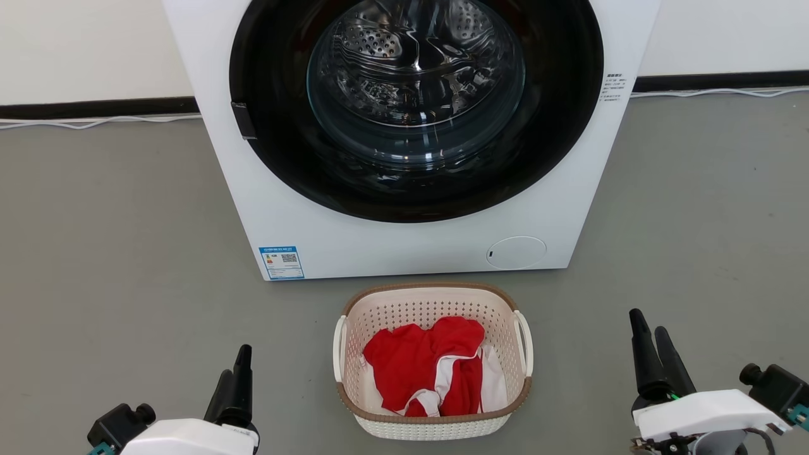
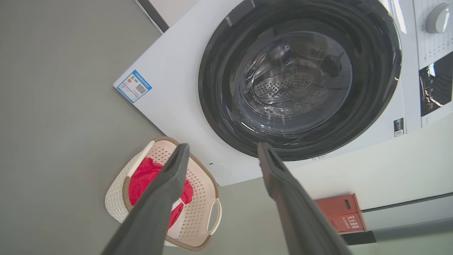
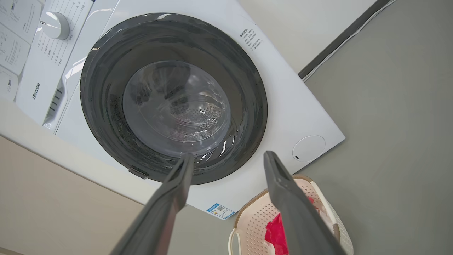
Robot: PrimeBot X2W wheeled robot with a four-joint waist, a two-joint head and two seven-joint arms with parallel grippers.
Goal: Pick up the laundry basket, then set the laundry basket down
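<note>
The laundry basket (image 1: pixel 430 309) is cream and perforated, with a brown rim and white side handles. It stands on the grey floor just in front of the washing machine and holds red and white clothes (image 1: pixel 417 360). My left gripper (image 1: pixel 235 361) is open, low to the basket's left and apart from it. My right gripper (image 1: pixel 648 321) is open too, off to the basket's right. In the left wrist view the left gripper (image 2: pixel 223 145) holds nothing, and the basket (image 2: pixel 198 184) lies behind its left finger. The right gripper (image 3: pixel 229 154) is likewise empty.
A white front-loading washing machine (image 1: pixel 392 246) with its round dark door shut stands right behind the basket. Grey floor (image 1: pixel 114 253) spreads to both sides. A white cable (image 1: pixel 95 121) runs along the wall base. A red crate (image 2: pixel 341 212) sits by the wall.
</note>
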